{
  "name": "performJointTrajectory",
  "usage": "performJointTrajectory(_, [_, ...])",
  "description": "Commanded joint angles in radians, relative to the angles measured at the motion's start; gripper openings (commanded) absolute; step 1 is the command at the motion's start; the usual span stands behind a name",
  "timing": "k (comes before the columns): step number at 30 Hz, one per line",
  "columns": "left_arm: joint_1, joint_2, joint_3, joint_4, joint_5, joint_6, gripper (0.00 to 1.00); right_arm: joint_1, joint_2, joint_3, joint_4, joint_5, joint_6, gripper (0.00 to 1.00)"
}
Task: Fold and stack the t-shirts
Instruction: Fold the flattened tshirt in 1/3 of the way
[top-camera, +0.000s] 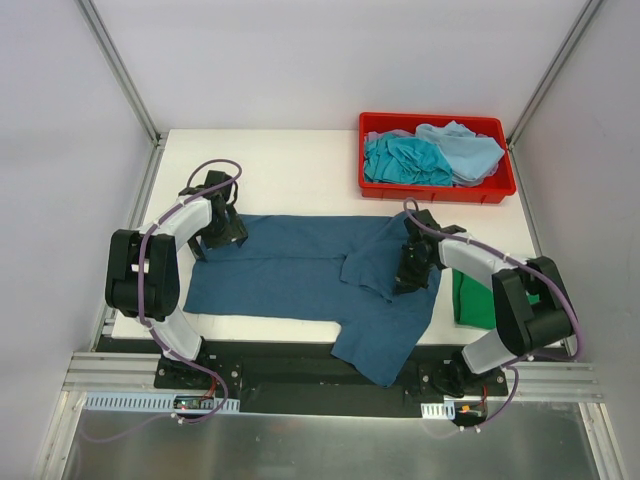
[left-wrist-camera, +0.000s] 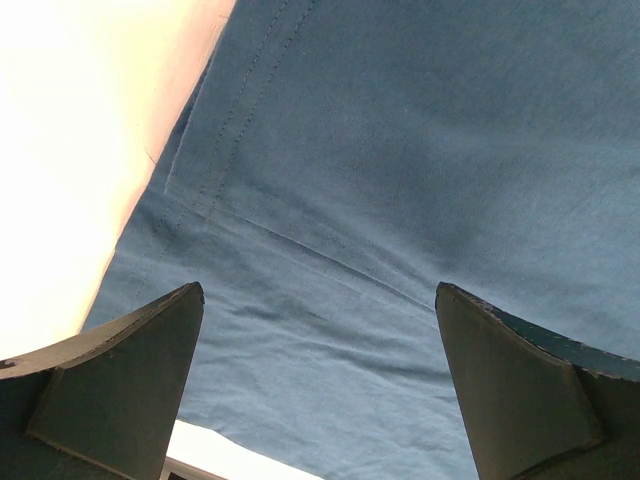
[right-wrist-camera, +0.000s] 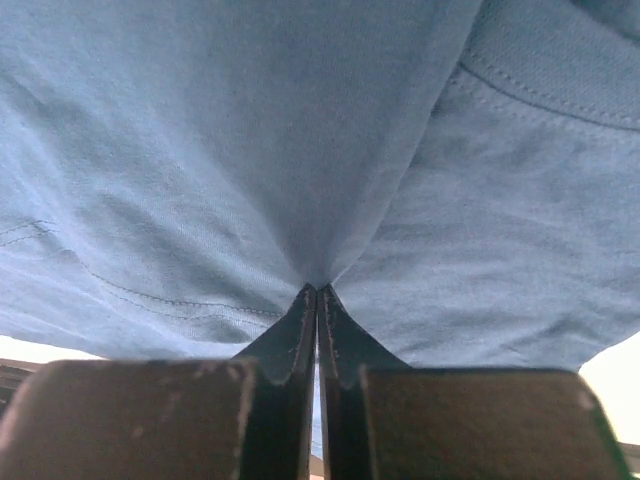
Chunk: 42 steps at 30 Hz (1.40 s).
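Note:
A dark teal-blue t-shirt (top-camera: 290, 270) lies spread across the white table, one sleeve hanging over the near edge. My right gripper (top-camera: 408, 272) is shut on a pinch of its cloth near the collar; the fabric (right-wrist-camera: 300, 150) tents up from the closed fingertips (right-wrist-camera: 318, 292). My left gripper (top-camera: 225, 235) is open at the shirt's left hem, its fingers (left-wrist-camera: 130, 370) spread wide just above the cloth (left-wrist-camera: 400, 180), holding nothing. A bright green shirt (top-camera: 472, 300) lies folded at the right edge, partly behind the right arm. Turquoise (top-camera: 400, 160) and pale blue (top-camera: 465, 150) shirts lie in the bin.
A red plastic bin (top-camera: 436, 190) stands at the table's back right corner. The white table (top-camera: 290, 170) is bounded by metal frame posts at the back corners and a black mounting rail at the near edge.

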Motion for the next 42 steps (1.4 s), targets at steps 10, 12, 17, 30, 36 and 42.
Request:
performJointTrajectory(10, [0.003,-0.022,0.019,-0.021,-0.029,0.016,0.99,0.025,-0.242,-0.083,-0.117,0.009,0.080,0.01])
performJointTrajectory(12, [0.003,-0.027,0.023,-0.021,-0.023,0.016,0.99,0.024,-0.246,-0.089,-0.107,0.027,0.080,0.10])
performJointTrajectory(17, [0.003,-0.043,0.029,-0.027,-0.027,0.010,0.99,0.025,-0.203,-0.017,-0.181,0.078,0.037,0.32])
performJointTrajectory(30, [0.003,0.031,0.216,-0.033,0.086,-0.009,0.99,-0.038,0.032,0.300,-0.012,0.041,-0.242,0.96])
performJointTrajectory(36, [0.010,0.153,0.281,-0.033,0.115,0.000,0.99,-0.099,0.250,0.439,-0.014,0.009,-0.268,0.96])
performJointTrajectory(42, [0.039,0.254,0.298,-0.033,0.137,-0.004,0.99,-0.163,0.368,0.488,-0.017,-0.006,-0.290,0.96])
